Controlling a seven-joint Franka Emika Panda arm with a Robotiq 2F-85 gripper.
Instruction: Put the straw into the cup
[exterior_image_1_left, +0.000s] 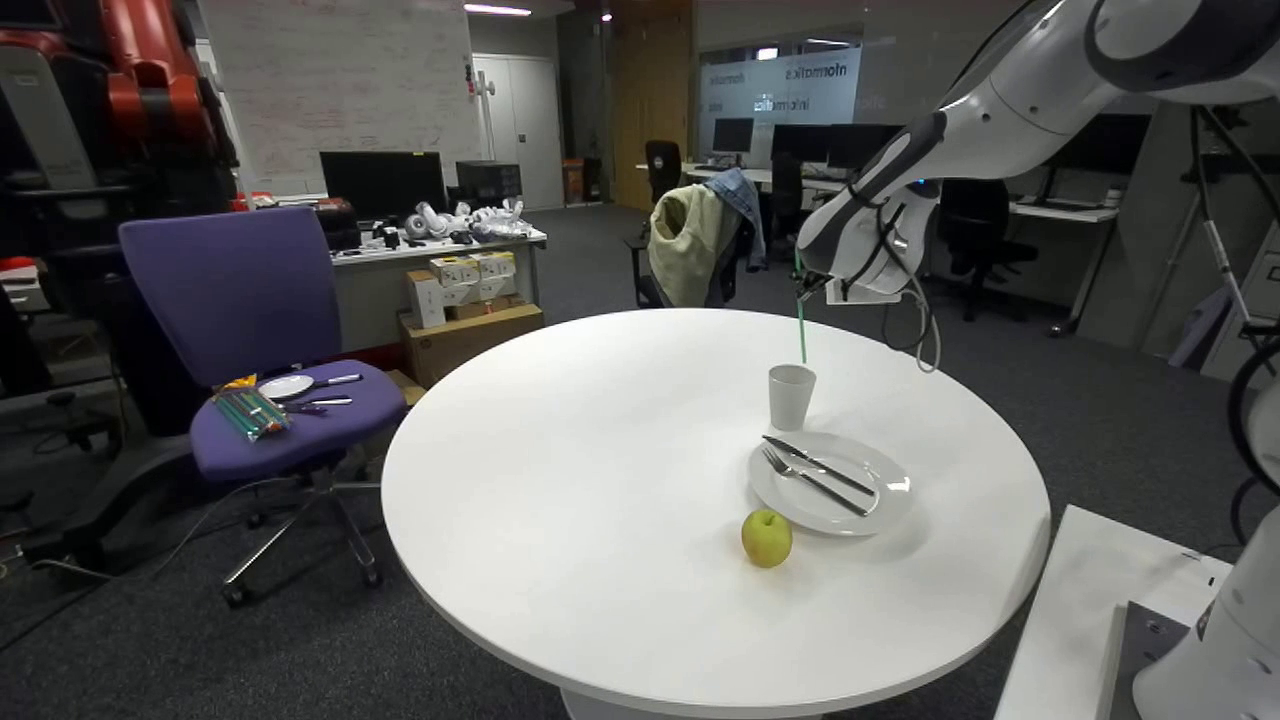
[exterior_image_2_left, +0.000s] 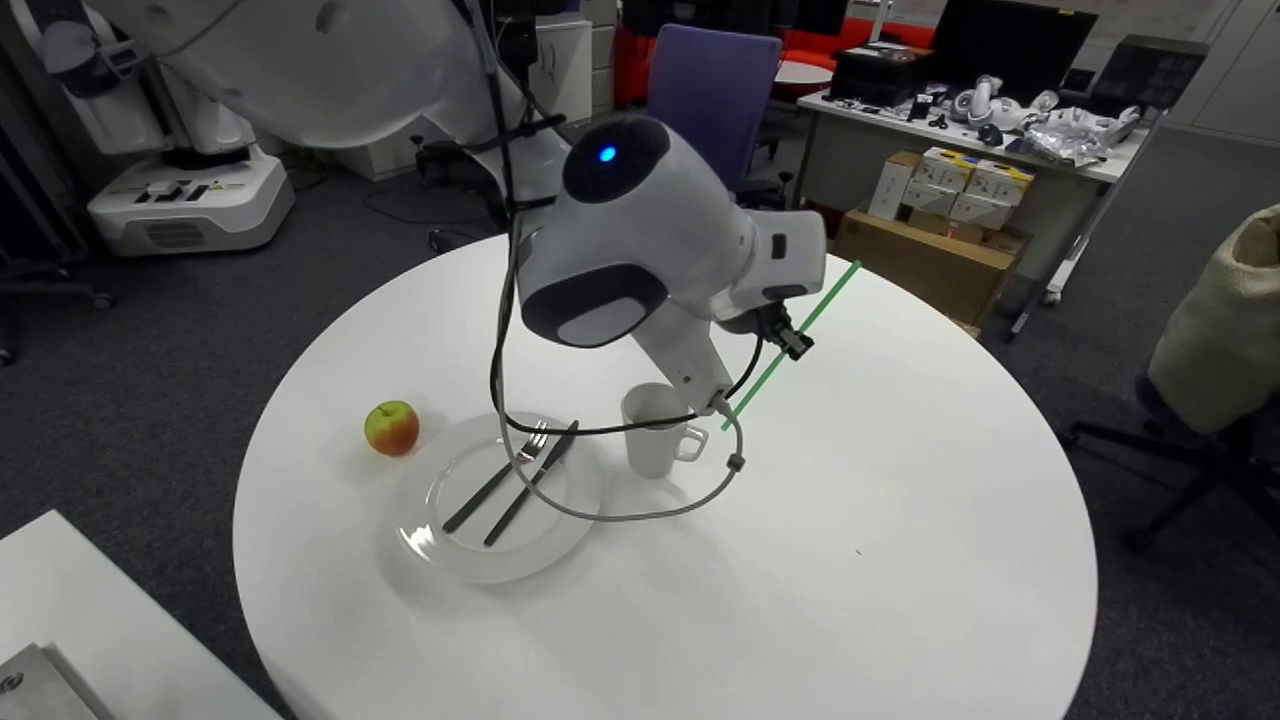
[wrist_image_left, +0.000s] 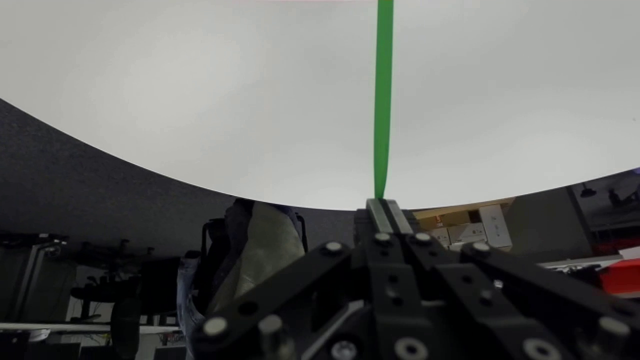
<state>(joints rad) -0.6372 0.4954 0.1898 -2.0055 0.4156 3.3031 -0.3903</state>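
Note:
A green straw (exterior_image_1_left: 803, 335) is pinched in my gripper (exterior_image_1_left: 803, 287). In the wrist view the straw (wrist_image_left: 383, 90) runs out from the shut fingertips (wrist_image_left: 384, 201). In an exterior view the straw (exterior_image_2_left: 770, 370) slants, its upper end sticking out past the gripper (exterior_image_2_left: 797, 345). A white cup (exterior_image_1_left: 790, 400) with a handle stands upright on the table; it also shows in an exterior view (exterior_image_2_left: 650, 445), partly behind a cable. The straw's lower end is outside the cup, past the handle side and apart from it. The cup does not show in the wrist view.
A white plate (exterior_image_1_left: 895, 492) with a fork (exterior_image_1_left: 815, 482) and a knife (exterior_image_1_left: 820, 465) lies beside the cup on the round white table (exterior_image_1_left: 560, 480). An apple (exterior_image_1_left: 767, 538) sits by the plate. A grey cable (exterior_image_2_left: 640, 517) hangs from the arm in front of cup and plate.

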